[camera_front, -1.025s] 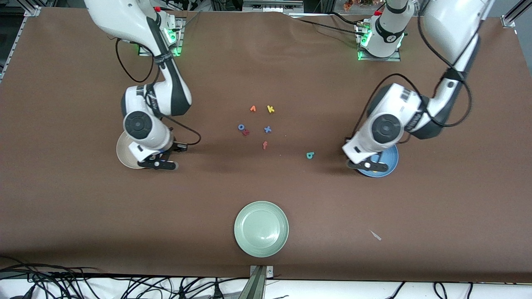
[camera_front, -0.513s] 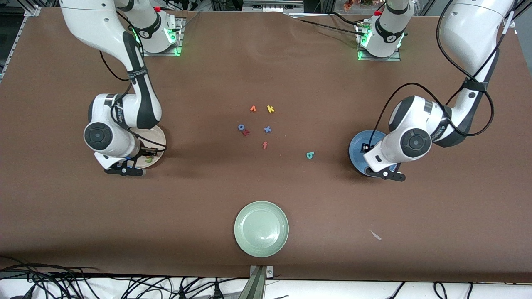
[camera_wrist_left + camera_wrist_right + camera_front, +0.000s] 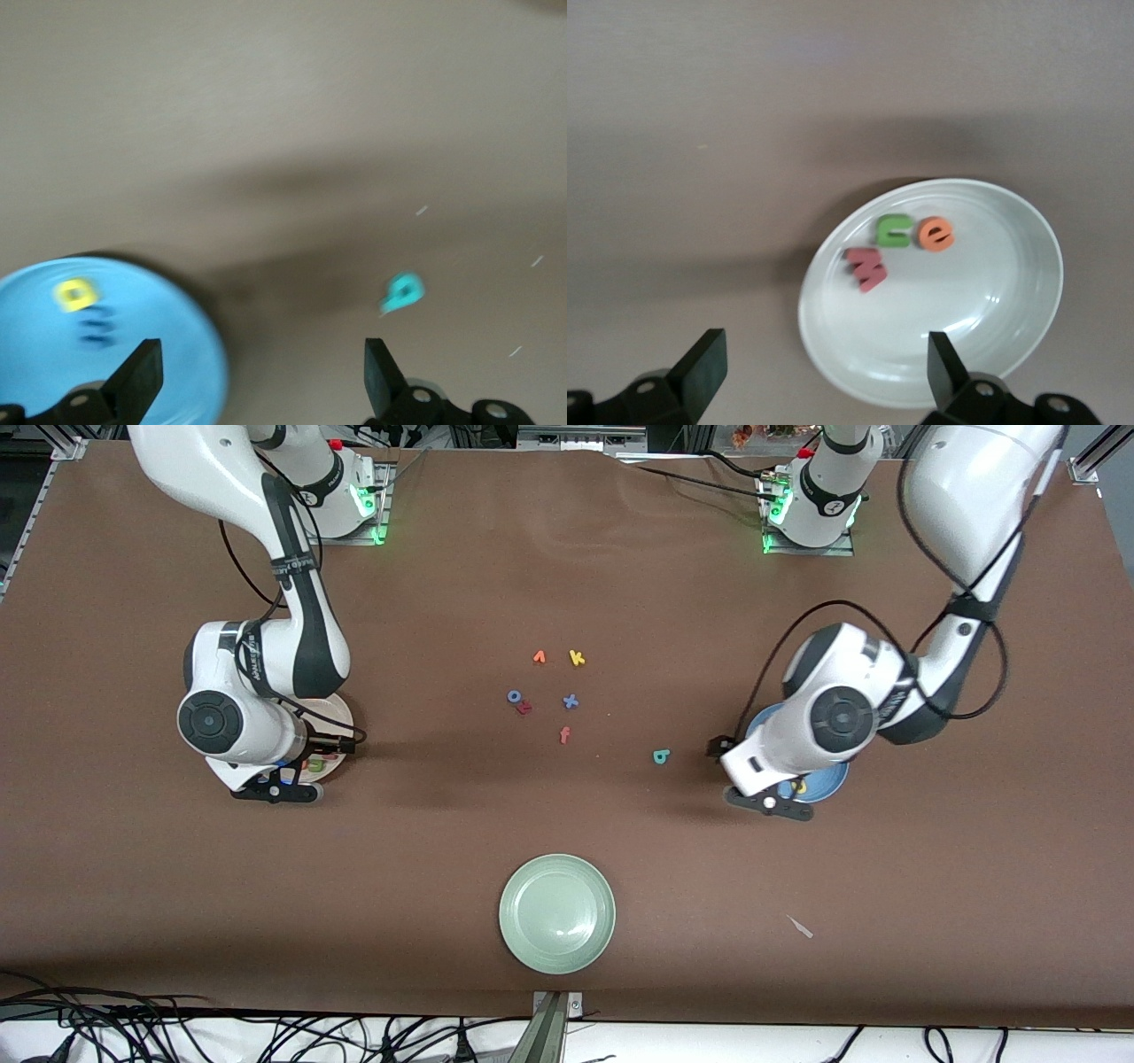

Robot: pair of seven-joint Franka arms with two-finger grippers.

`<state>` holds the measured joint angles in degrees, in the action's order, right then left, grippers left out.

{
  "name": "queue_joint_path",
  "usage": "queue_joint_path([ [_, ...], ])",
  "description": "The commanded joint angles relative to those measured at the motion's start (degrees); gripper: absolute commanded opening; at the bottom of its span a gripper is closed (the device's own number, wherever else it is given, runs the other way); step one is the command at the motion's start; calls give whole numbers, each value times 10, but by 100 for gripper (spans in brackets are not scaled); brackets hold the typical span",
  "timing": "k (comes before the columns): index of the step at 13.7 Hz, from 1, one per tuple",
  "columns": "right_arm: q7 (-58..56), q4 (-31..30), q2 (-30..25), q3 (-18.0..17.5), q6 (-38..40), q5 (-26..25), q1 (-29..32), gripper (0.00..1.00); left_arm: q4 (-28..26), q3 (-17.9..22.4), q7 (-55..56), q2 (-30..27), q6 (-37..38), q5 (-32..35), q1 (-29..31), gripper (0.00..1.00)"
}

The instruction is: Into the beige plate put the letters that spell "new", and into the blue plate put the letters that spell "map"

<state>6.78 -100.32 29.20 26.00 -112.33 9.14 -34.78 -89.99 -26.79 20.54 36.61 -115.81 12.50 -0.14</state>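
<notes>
Front view was used to judge progress, working from the nearest things to the farthest. Nearest the camera, a pale green plate (image 3: pixel 557 913) was seen with nothing in it; it plays no part in the task.

Farther up, toward the right arm's end of the table, the beige plate (image 3: pixel 341 710) was largely covered by the right gripper (image 3: pixel 275 791), whose fingers were seen spread apart and holding nothing in the right wrist view. In that view the plate was found to hold the green n (image 3: pixel 892 231), the orange e (image 3: pixel 936 235) and the pink-red w (image 3: pixel 866 268), so "new" was judged complete.

Toward the left arm's end, the left gripper (image 3: pixel 769 801) hung over the edge of the blue plate (image 3: pixel 833 781), its fingers likewise apart and empty. In the left wrist view the yellow a (image 3: pixel 74 293) and a dark smear taken for the blue m (image 3: pixel 96 328) were seen in the plate. The teal p (image 3: pixel 661 756) was seen on the bare table, near that plate but outside it, so "map" was judged one letter short.

Farthest off, a cluster of spare letters (image 3: pixel 549 691) was left at mid-table.
</notes>
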Motion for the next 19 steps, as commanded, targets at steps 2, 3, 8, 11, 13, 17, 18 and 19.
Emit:
queue_joint_path([
  [2, 26, 53, -4, -2, 86, 6, -13, 100, 81, 41, 70, 74, -37, -3, -58, 100],
  [3, 27, 70, -5, -2, 114, 6, -19, 100, 79, 41, 100, 76, -41, 8, -68, 100],
  [8, 18, 143, -12, -1, 213, 1, -34, 100, 62, 43, 124, 85, -49, 9, -101, 100],
  [11, 17, 161, -27, -3, 232, -4, -48, 100, 54, 41, 92, 89, -51, 15, -108, 100],
  [13, 12, 152, -62, -47, 231, -10, -9, 100, 42, 42, 77, 92, -55, 16, -111, 100],
  [17, -90, 123, -131, -153, 229, -58, 127, 100, 39, 42, 72, 101, -65, 22, -116, 100],
  [18, -98, 117, -140, -155, 233, -58, 143, 100, 26, 42, 73, 100, -71, 44, -116, 100],
  [19, -98, 109, -158, -156, 237, -58, 160, 100, 9, 41, 72, 97, -77, 55, -109, 99],
])
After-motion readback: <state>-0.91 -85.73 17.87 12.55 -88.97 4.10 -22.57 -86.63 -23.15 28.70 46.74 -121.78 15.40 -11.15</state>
